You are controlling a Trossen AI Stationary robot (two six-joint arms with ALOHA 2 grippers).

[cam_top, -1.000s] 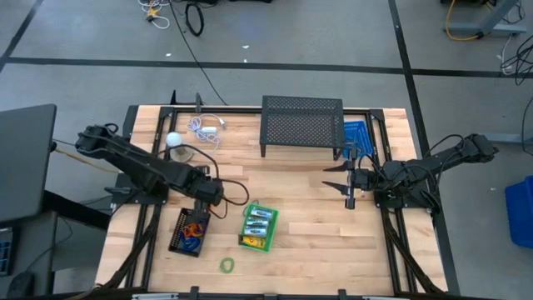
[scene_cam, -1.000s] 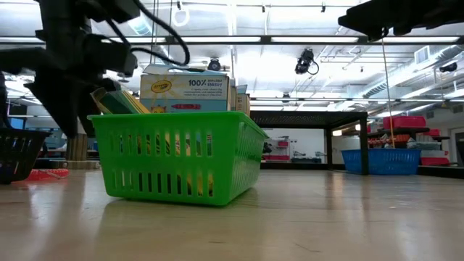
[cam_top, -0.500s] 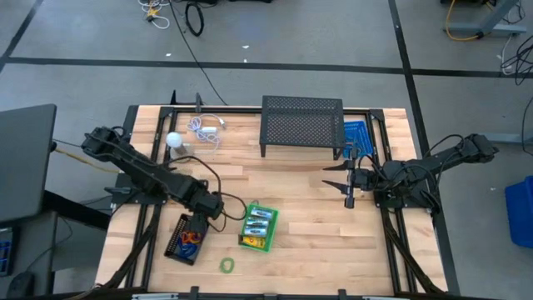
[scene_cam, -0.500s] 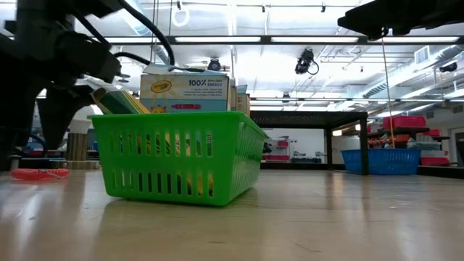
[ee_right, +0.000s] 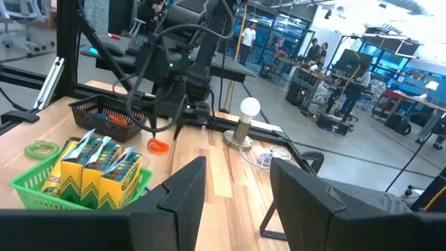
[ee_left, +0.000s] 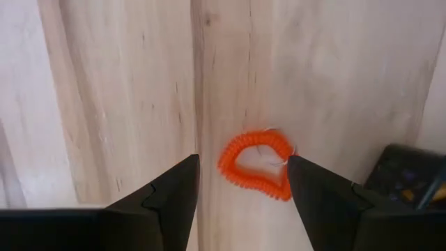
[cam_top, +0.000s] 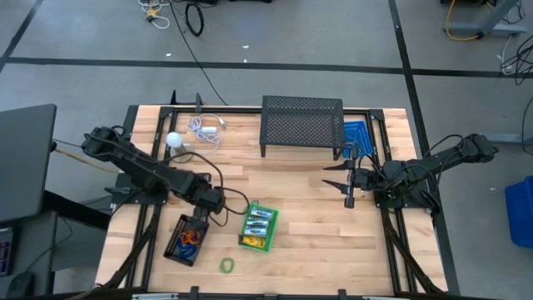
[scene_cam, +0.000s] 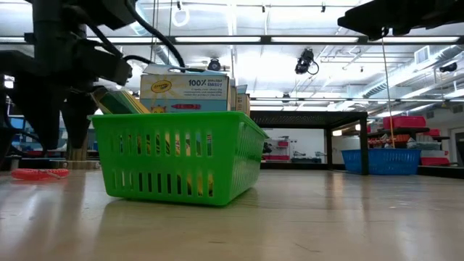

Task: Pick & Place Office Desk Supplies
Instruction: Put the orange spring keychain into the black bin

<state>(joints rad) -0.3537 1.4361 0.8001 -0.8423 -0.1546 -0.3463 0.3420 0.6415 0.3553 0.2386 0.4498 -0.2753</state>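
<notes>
Two baskets sit toward the near-left of the wooden table (cam_top: 308,192): we see a green basket (cam_top: 257,227) packed with yellow crayon boxes (cam_top: 259,223) standing on end, and just to its left a black basket (cam_top: 188,237) holding a tangle of orange, blue and red loops (cam_top: 192,241). From the right wrist view the boxes (ee_right: 97,170) fill the green basket (ee_right: 42,183) in a tight row, and a person (ee_right: 245,40) stands in the room far behind. One green loop (cam_top: 226,265) lies alone on the wood near the front edge, apart from both baskets. Farther back we find a black mesh stand (cam_top: 302,124), a white coiled cable (cam_top: 206,129), a white ball (cam_top: 173,140) and a blue tray (cam_top: 356,136) beside the stand. Our left gripper (cam_top: 213,206) hangs between the two baskets, jaws spread with nothing in them — its wrist view shows an orange loop (ee_left: 255,163) flat on the table between the fingertips, with a corner of the black basket (ee_left: 411,178) beside it. That loop is hidden from above by our left arm, though the right wrist view catches it (ee_right: 159,145) too. Our right gripper (cam_top: 350,183) waits well off at the right side, its jaws parted and empty. Low down, the green basket (scene_cam: 177,156) blocks most of what lies behind it.
</notes>
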